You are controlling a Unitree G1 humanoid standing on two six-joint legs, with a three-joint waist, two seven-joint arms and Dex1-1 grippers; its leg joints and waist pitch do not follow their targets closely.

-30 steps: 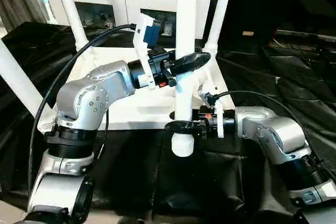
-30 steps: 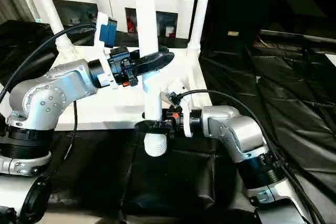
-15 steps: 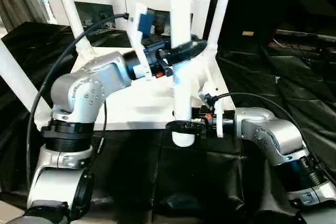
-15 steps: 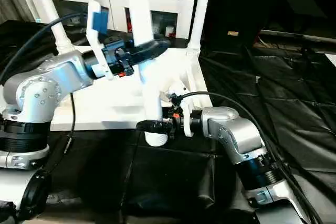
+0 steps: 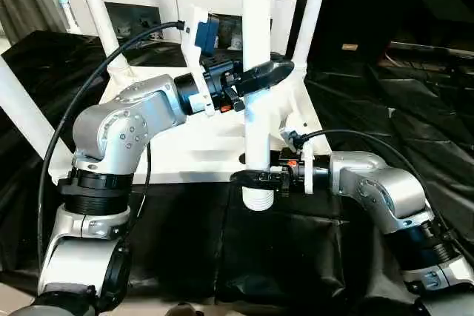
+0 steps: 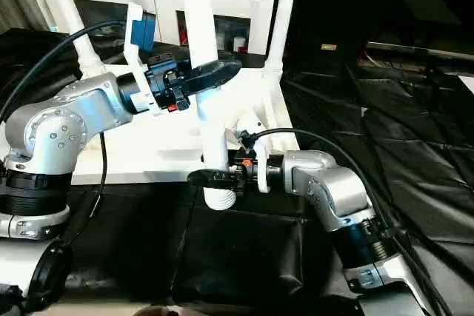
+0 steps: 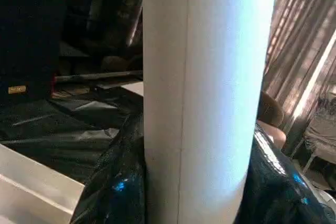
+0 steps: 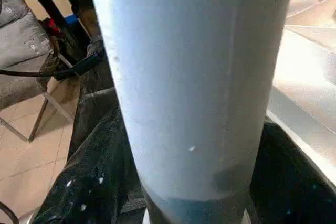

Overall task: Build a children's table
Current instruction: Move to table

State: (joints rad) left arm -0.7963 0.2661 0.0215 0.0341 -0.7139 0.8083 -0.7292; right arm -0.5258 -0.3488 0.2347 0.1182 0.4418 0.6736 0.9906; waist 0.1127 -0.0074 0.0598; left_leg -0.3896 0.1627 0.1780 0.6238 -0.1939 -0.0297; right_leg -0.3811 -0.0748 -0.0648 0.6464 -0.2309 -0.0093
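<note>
Fourth leg held upright, not yet seated in the tabletop.

The tabletop lies upside down on the black sheet. Three legs stand in its corners. The fourth leg is off its front edge, threaded end below the rim. The left hand grasps it high, the right hand rings it low; whether the latter is clamped, I cannot tell. Judged: seating this leg remains.

No words, numbers or brand marks can be read anywhere. A small pale tag sits on the dark furniture behind, but its writing is too small to read.
</note>
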